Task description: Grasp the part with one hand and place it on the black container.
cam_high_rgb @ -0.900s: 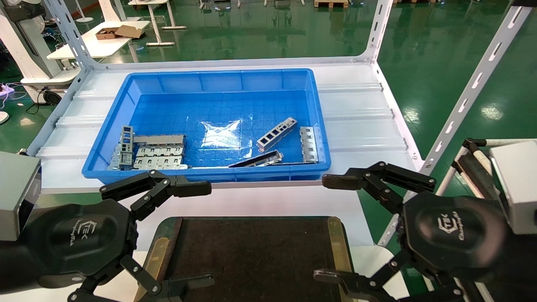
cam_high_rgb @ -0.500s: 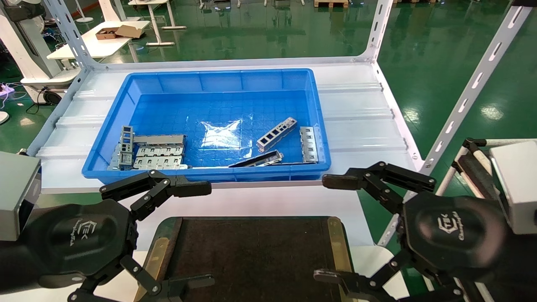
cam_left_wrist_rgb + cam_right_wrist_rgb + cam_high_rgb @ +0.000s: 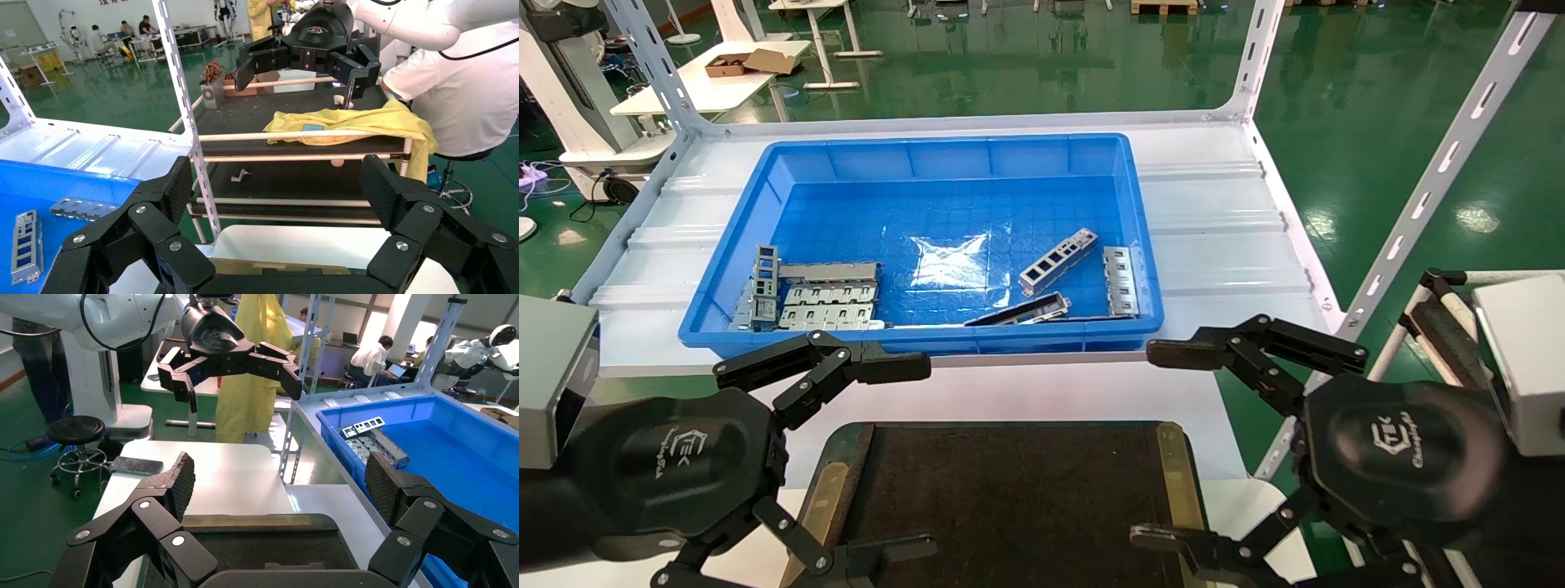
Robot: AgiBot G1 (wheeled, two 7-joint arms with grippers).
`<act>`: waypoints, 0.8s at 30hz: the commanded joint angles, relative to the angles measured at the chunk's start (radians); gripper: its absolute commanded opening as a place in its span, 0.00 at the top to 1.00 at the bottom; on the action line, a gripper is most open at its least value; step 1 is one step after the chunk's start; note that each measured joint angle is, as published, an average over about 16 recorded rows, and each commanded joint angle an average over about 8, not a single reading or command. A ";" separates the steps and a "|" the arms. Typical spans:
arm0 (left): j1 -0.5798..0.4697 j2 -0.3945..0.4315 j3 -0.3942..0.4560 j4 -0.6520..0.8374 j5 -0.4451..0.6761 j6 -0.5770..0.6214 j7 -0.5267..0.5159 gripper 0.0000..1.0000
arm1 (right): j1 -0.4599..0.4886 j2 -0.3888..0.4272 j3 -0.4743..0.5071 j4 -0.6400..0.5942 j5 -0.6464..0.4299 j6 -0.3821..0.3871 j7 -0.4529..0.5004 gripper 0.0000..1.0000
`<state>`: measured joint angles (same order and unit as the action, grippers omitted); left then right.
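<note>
Green factory floor behind; on the counter, the part lies in the blue bin; at six o'clock, the black container; left end effector and right end effector flank it, both spread wide, holding nothing.

Blue bin, grid-patterned floor. Silvery-grey part, row of rectangular cutouts. Black-brown container, brass-olive edges. White desk. Green floor.

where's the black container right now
In the head view, the black container lies low and centred, nearer than the blue bin, between the two open pincers.
</note>
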<state>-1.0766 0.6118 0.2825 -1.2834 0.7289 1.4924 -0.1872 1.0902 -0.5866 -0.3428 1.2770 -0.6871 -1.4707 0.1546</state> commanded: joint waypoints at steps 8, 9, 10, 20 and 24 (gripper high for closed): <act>0.000 0.000 0.000 0.000 0.000 0.000 0.000 0.00 | 0.000 0.000 0.000 0.000 0.000 0.000 0.000 0.00; 0.000 0.000 0.000 0.000 0.000 0.000 0.000 0.00 | 0.000 0.000 0.000 0.000 0.000 0.000 0.000 0.00; 0.000 0.000 0.000 0.000 0.000 0.000 0.000 0.00 | 0.000 0.000 0.000 0.000 0.000 0.000 0.000 0.00; 0.000 0.000 0.000 0.000 0.000 0.000 0.000 0.00 | 0.000 0.000 0.000 0.000 0.000 0.000 0.000 0.00; -0.001 0.000 0.000 -0.002 0.002 -0.002 0.001 0.00 | 0.000 0.000 0.000 0.000 0.000 0.000 0.000 0.00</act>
<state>-1.0788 0.6127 0.2825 -1.2902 0.7351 1.4847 -0.1861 1.0902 -0.5866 -0.3428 1.2768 -0.6871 -1.4707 0.1545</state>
